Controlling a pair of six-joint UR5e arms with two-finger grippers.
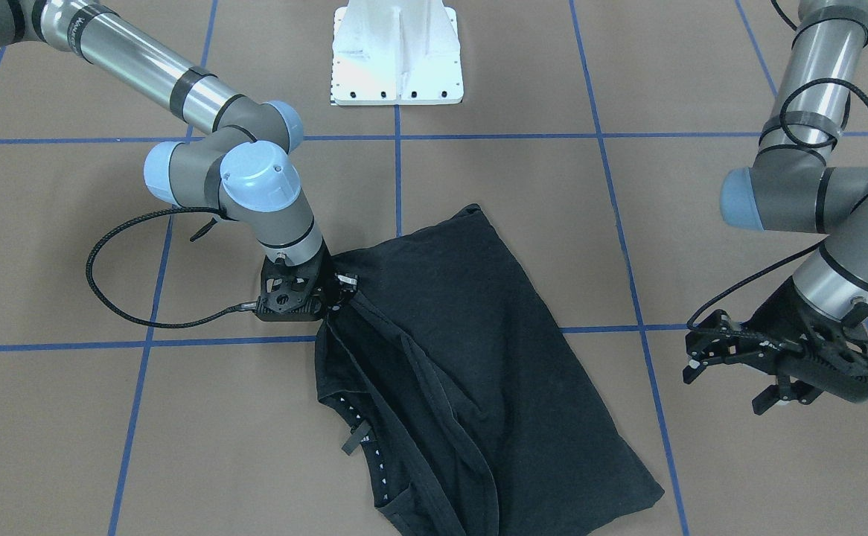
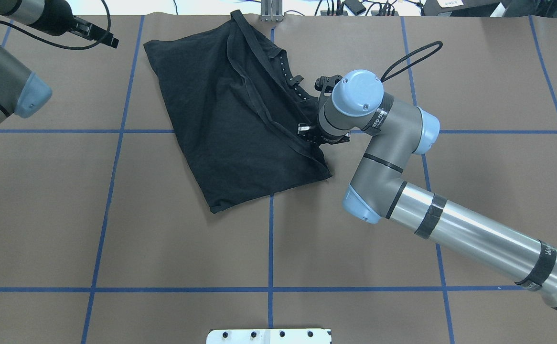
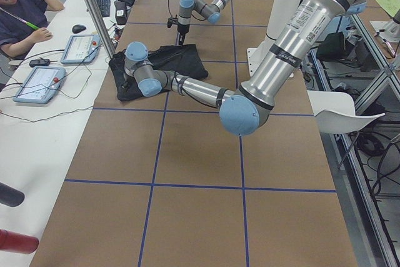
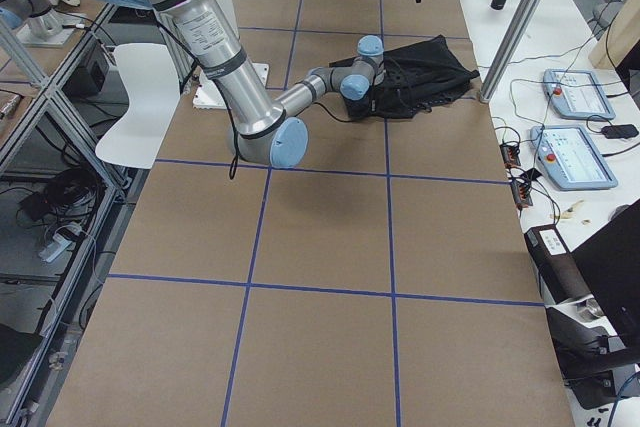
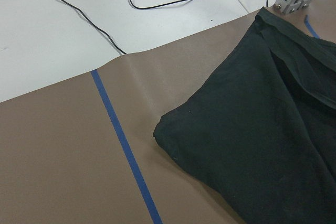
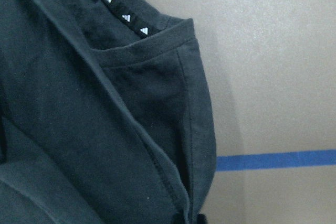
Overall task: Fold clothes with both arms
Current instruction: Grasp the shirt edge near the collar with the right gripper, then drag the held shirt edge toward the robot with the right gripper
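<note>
Right tool is closing on the black T-shirt's folded side edge. Left tool is held with jaws apart over the counter, well apart from the T-shirt.

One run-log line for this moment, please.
right claw: closing on shirt edge | left claw: open, off the shirt, above table | shirt: bunched, print hidden
</note>
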